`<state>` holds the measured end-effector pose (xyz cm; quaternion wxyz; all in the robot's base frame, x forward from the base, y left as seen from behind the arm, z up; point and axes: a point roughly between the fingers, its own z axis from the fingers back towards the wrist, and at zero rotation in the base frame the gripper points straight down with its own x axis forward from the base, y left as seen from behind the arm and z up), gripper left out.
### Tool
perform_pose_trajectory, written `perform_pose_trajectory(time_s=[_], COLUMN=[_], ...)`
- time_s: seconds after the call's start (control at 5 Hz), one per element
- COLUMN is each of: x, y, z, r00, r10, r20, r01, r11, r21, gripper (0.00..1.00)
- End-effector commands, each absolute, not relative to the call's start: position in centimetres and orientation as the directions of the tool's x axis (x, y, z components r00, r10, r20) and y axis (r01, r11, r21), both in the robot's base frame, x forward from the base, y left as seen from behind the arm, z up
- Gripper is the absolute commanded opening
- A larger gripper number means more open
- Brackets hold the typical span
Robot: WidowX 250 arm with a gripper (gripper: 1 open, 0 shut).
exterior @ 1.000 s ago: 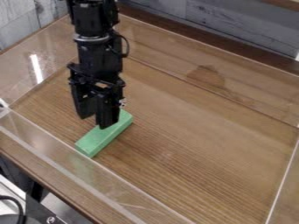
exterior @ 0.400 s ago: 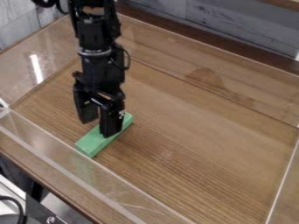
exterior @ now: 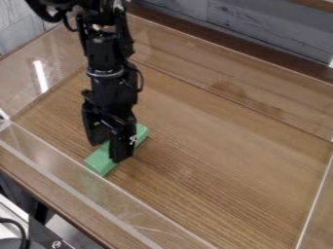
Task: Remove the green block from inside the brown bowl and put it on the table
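Observation:
The green block [exterior: 103, 160] lies flat on the table [exterior: 221, 136], near the front left acrylic wall. My black gripper [exterior: 109, 144] points straight down right over the block's middle and hides that part. Its two fingers [exterior: 92, 130] stand apart on either side of the block, so the gripper is open and not clamping it. The block's near end and a small far corner stick out from under the gripper. The brown bowl is out of view.
Low clear acrylic walls [exterior: 78, 199] run around the tabletop, with the front one close to the block. A grey plank wall [exterior: 260, 24] stands behind the table.
The gripper has come down and slightly toward the front left over the block. The block itself has stayed in place on the table.

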<state>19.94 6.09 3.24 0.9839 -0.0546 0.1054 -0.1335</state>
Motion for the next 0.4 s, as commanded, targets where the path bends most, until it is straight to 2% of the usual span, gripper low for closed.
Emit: perform_pose_trajectory(time_s=[0.0,0.2], x=[20.21,20.1], y=[6.42,6.19], z=[3.34,4.06], r00=[0.948,0.953], r10=[-0.266,-0.238], r20=[-0.173,-0.186], r01=[0.247,0.216], r11=[0.961,0.967], r21=[-0.123,-0.134], gripper=[0.0,0.0])
